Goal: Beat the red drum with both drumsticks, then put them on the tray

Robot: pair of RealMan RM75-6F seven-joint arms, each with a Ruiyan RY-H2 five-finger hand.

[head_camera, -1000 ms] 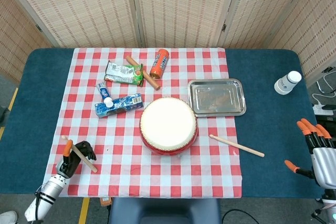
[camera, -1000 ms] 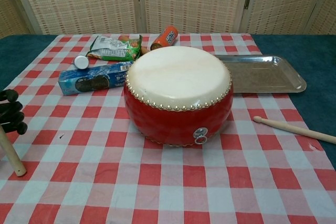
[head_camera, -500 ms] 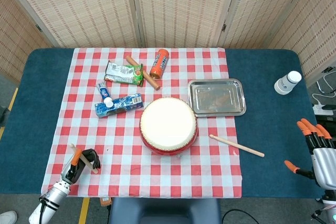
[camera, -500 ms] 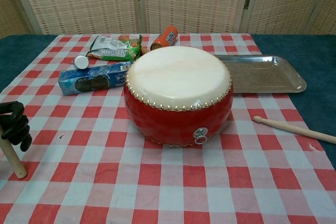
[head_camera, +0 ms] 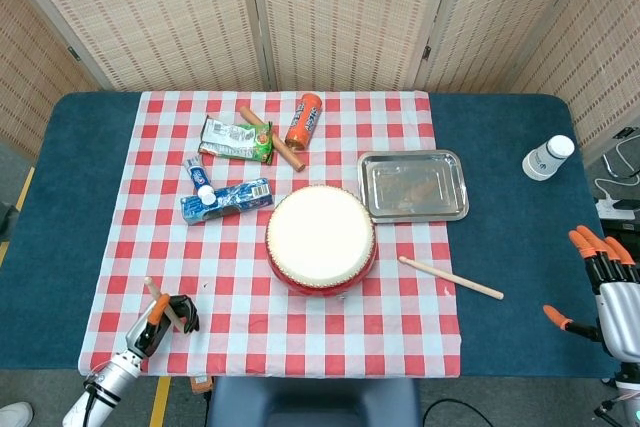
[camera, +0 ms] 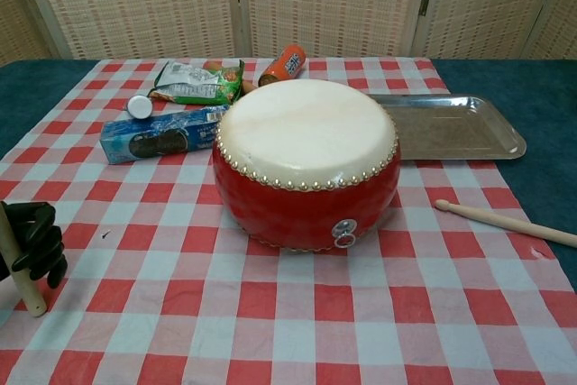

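Gripping: our left hand (head_camera: 160,319) clasps one drumstick (head_camera: 158,302), near-left of the red drum (head_camera: 320,237).
Right hand (head_camera: 605,282): fingers spread, empty, far right of drum.
Second drumstick (head_camera: 450,278): lying right of drum.
Tray (head_camera: 413,186): behind-right of drum.
Advice: we'd raise the stick, strike the skin squarely.
Clutter: cookie box (head_camera: 227,199), snack packet (head_camera: 236,139), behind-left; unobstructive.

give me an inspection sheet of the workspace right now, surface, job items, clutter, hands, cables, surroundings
Surface: blue table under a red-checked cloth.
Job's things: red drum mid-cloth; empty tray beside it; one drumstick lying flat; another drumstick held.
Clutter: snack packs, biscuit box, orange can, white bottle.
Hands: left hand grips its stick; right hand open, empty.
Cables: white cable off the right edge.
Surroundings: woven screens.
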